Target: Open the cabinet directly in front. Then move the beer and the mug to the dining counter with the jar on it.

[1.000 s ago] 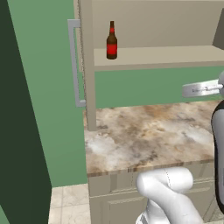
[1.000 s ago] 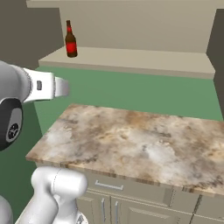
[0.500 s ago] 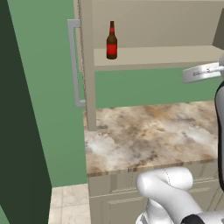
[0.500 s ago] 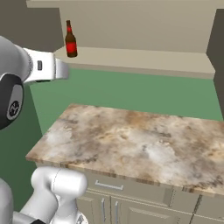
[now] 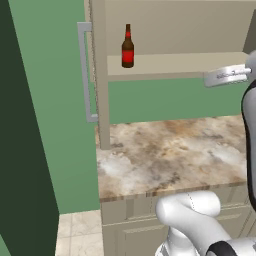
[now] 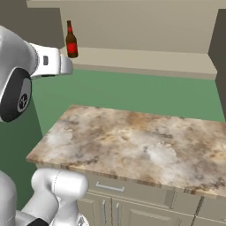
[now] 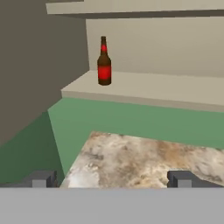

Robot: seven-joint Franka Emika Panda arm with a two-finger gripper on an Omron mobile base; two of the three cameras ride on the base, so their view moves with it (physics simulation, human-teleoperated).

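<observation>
Cabinet [image 5: 99,75] open, door swung left. Beer [image 5: 127,47] upright on shelf [image 6: 145,61], near left end, close to front edge. Fingers [image 7: 40,178] spread wide, empty, well short of bottle, above marble surface [image 6: 141,145]. Risk: tall slim bottle tips if nudged off-centre during approach; possible roll off shelf.

The beige shelf [image 5: 180,64] of the cabinet carried the beer [image 5: 127,46], which stood upright near the shelf's left end. Below the shelf lay the long marble worktop [image 5: 170,155].
</observation>
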